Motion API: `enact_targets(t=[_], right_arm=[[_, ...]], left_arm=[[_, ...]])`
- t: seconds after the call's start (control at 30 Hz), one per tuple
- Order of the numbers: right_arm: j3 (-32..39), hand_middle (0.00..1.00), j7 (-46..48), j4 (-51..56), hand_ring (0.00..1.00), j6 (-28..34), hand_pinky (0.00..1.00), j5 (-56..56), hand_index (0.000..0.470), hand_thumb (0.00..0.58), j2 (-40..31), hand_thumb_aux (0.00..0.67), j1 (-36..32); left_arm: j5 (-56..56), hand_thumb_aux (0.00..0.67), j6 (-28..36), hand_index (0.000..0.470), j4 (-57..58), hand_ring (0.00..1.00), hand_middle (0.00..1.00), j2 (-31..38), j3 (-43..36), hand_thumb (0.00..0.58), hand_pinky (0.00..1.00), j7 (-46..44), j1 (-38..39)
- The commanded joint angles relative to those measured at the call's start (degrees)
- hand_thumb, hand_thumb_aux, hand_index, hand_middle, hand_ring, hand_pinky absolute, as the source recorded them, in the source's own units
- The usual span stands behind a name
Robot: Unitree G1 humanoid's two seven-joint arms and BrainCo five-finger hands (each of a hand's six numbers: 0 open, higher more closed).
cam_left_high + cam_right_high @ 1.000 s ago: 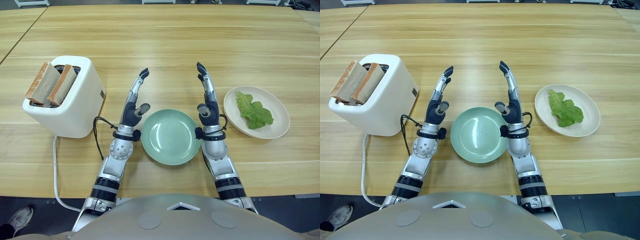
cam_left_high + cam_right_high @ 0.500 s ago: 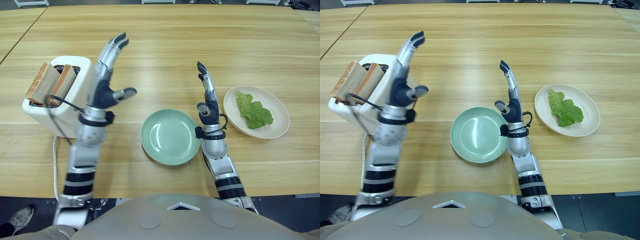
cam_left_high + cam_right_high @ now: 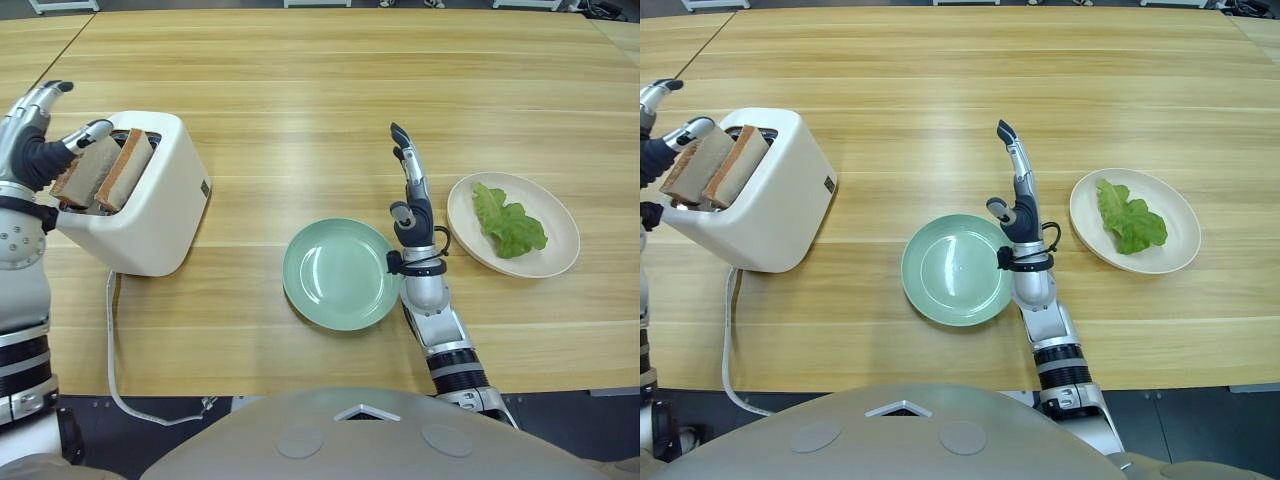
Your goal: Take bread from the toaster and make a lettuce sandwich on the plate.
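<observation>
Left hand (image 3: 35, 140) is at the toaster (image 3: 150, 215), nothing grabbed yet

The two bread slices (image 3: 105, 168) sit in the slots, leaning toward 9 o'clock, with the toaster at about 10 o'clock from the green plate (image 3: 342, 274). The left hand is open at the toaster's 9 o'clock side, thumb right by the outer slice, holding nothing. The right hand (image 3: 412, 195) stands flat and empty at the plate's 3 o'clock edge. The lettuce (image 3: 508, 222) waits on the beige plate (image 3: 560, 235) further out that way. My worry is that the slices are so close the hand could pinch both at once. A slanted pull could also jam the bread in the slot and drag or tip the toaster.
</observation>
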Motion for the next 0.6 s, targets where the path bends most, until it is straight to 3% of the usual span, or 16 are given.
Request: enact_targets(t=[0.03,0.17,0.37,0.4,0.43,0.47,0.5,0.53,0.6], right_arm=[[0.21,0.0,-0.34,0.76,0.0,-0.29,0.0,-0.45,0.0,0.0,-0.01,0.0,-0.4],[0.33,0.0,-0.32,0.81,0.0,-0.47,0.0,-0.42,0.0,0.0,-0.05,0.0,-0.16],[0.39,0.0,-0.31,0.74,0.0,-0.35,0.0,-0.46,0.0,0.0,-0.06,0.0,-0.02],[0.36,0.0,-0.35,0.67,0.0,-0.32,0.0,-0.49,0.0,0.0,-0.05,0.0,0.03],[0.34,0.0,-0.4,0.61,0.0,-0.28,0.0,-0.53,0.0,0.0,-0.03,0.0,0.07],[0.32,0.0,-0.44,0.56,0.0,-0.28,0.0,-0.54,0.0,0.0,-0.02,0.0,0.09],[0.33,0.0,-0.46,0.58,0.0,-0.31,0.0,-0.57,0.0,0.0,-0.02,0.0,0.09],[0.32,0.0,-0.42,0.66,0.0,-0.35,0.0,-0.52,0.0,0.0,-0.07,0.0,0.02],[0.35,0.0,-0.37,0.84,0.0,-0.37,0.0,-0.51,0.0,0.0,-0.13,0.0,-0.13]], left_arm=[[2.95,0.0,3.71,0.0,3.1,0.0,0.0,3.19,-1.95,0.0,0.0,-1.26,0.87],[3.7,0.003,5.71,0.002,3.86,0.0,0.0,4.33,-4.05,0.005,0.0,-3.01,2.78],[3.14,0.145,6.98,0.101,3.06,0.0,0.0,5.21,-6.05,0.223,0.0,-4.52,3.76],[2.99,0.147,7.02,0.103,3.23,0.0,0.0,5.43,-6.18,0.227,0.0,-4.81,3.85],[2.9,0.179,7.04,0.125,3.55,0.0,0.0,5.67,-6.25,0.268,0.0,-4.92,3.88],[2.74,0.36,6.96,0.253,3.85,0.0,0.0,5.85,-6.14,0.456,0.0,-4.86,3.91],[2.48,0.504,6.91,0.354,4.01,0.0,0.0,6.02,-5.96,0.545,0.0,-4.77,3.95],[2.18,0.636,6.92,0.446,3.92,0.0,0.0,6.1,-5.65,0.578,0.0,-4.61,4.03],[1.53,0.67,6.79,0.47,3.61,0.0,0.0,6.05,-4.95,0.58,0.0,-4.09,3.89]])
